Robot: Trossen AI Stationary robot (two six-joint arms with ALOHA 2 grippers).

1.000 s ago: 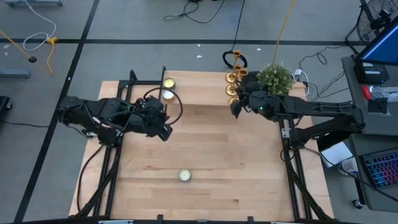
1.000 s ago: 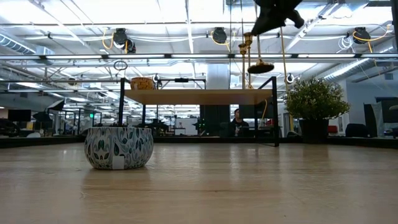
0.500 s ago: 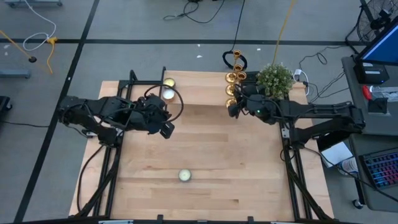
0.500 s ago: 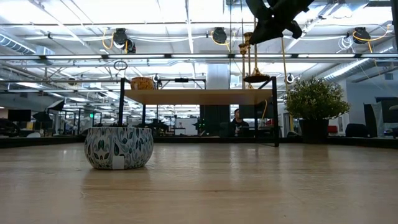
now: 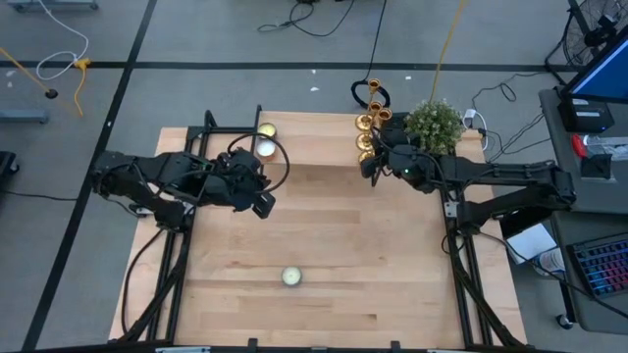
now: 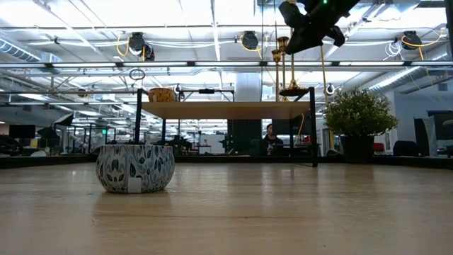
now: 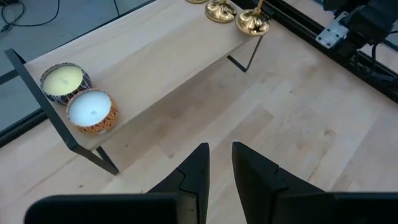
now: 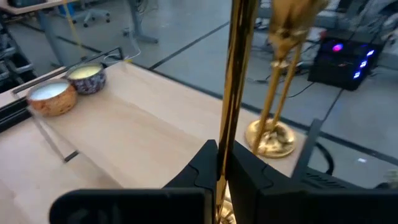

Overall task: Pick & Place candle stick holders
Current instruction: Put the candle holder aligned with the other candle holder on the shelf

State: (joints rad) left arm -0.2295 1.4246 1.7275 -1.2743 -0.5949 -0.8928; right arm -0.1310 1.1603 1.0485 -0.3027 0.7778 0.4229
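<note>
R gripper (image 8: 222, 163) is pinched tight on the thin stem of one candle stick holder (image 8: 239, 68), w/ two more (image 8: 278, 118) just past it on the shelf (image 8: 143, 124). Hard, shiny, slippery, top-heavy: grab mid-stem.

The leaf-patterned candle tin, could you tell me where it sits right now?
In the high view the leaf-patterned candle tin sits alone on the table's near side, roughly mid-width.
</note>
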